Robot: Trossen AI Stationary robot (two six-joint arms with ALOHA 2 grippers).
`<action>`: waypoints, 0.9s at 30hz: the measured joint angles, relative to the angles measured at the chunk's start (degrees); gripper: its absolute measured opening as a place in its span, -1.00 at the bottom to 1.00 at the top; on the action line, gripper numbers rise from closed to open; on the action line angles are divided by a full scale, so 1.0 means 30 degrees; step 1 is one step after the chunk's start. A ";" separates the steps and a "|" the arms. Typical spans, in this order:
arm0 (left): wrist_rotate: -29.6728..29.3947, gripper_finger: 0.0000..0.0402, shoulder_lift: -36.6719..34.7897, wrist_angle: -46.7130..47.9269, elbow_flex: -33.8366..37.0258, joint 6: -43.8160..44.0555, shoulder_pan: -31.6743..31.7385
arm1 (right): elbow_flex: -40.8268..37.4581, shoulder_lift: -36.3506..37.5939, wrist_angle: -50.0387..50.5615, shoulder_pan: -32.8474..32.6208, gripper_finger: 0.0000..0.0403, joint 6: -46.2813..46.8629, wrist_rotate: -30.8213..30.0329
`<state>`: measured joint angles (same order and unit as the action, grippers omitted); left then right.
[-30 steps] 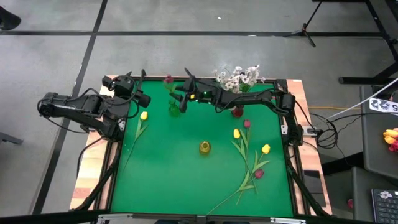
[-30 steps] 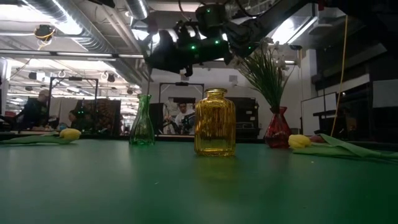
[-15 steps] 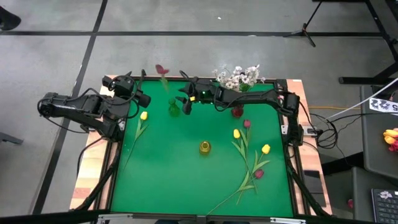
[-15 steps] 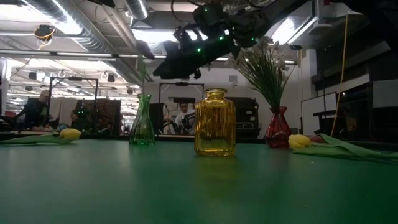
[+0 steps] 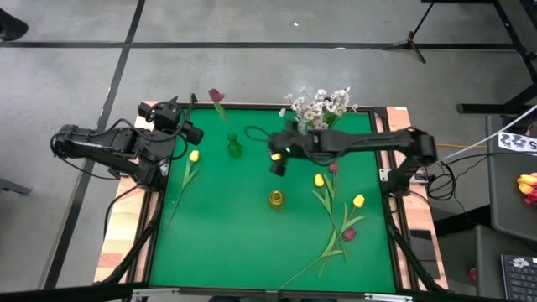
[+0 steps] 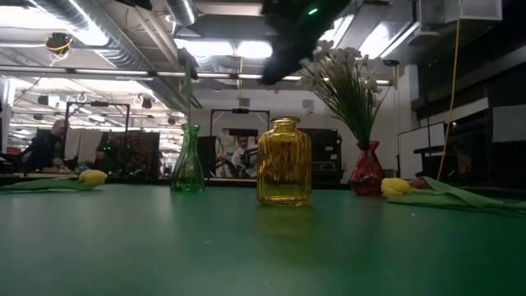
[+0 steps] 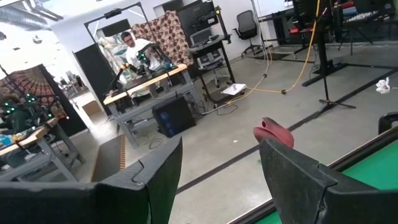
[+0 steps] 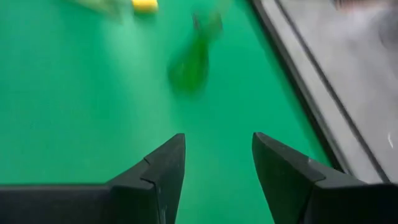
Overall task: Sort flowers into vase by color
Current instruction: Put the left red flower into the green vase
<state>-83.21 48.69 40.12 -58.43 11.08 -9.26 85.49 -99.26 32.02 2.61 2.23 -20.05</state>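
**Green felt, flowers half sorted**

Green cloth covers my table (image 5: 252, 243) from rim to rim, set in a dark frame on a wooden base, with grey concrete floor and black tape lines all round. My right gripper (image 5: 278, 163) hangs above the middle of the cloth, fingers (image 8: 161, 171) parted with nothing between them — only bare green below. My left gripper (image 5: 186, 128) waits at the far left corner, fingers (image 7: 158, 177) likewise apart and empty.

A maroon tulip (image 5: 216, 96) stands in the green vase (image 5: 234, 149), its head leaning out past the far edge. White blossoms (image 5: 319, 104) fill the red vase (image 6: 366, 168) at the far right. The yellow jar (image 5: 277, 199) sits mid-table, unfilled. One yellow tulip (image 5: 193, 157) lies at the left side; more yellow and maroon tulips (image 5: 340, 214) lie crossed on the right.

Beyond the table — workbenches, patterned cloths, ceiling ducts, bright strip lights, and a person (image 7: 129, 42) seated at a desk.
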 joint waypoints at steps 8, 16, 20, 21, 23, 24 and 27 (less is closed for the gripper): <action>0.1401 0.07 0.0000 0.0000 0.0000 0.1100 -0.0005 | 0.0000 0.2392 1.4731 -0.2683 -0.06 1.0925 -0.0606; 0.2911 0.07 0.0036 0.0106 0.0000 0.1839 0.0000 | -0.2613 0.4988 1.6219 -0.6106 -0.06 2.1068 0.0322; 0.3201 0.07 0.0063 0.0718 0.0007 0.2268 0.0000 | -0.5867 0.6593 1.6398 -0.7173 -0.06 2.5462 0.0731; 0.3234 0.07 0.0092 0.0931 0.0007 0.2384 0.0000 | -0.6753 0.7199 1.6168 -0.7386 -0.06 2.6626 0.0770; 0.3242 0.07 0.0146 0.1346 0.0007 0.2805 -0.0007 | -0.8573 0.8112 1.5652 -0.7682 -0.06 2.8591 0.1220; 0.3290 0.07 0.0173 0.1630 0.0014 0.2965 -0.0007 | -0.9416 0.8485 1.4700 -0.7768 -0.06 2.9278 0.1425; 0.3277 0.07 0.0226 0.2179 0.0022 0.3580 -0.0002 | -1.1613 0.9378 1.1548 -0.7700 -0.06 3.0012 0.1660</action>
<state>-73.38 49.36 46.65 -58.37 21.83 -9.26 50.65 -71.12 66.67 -20.49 92.27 -15.07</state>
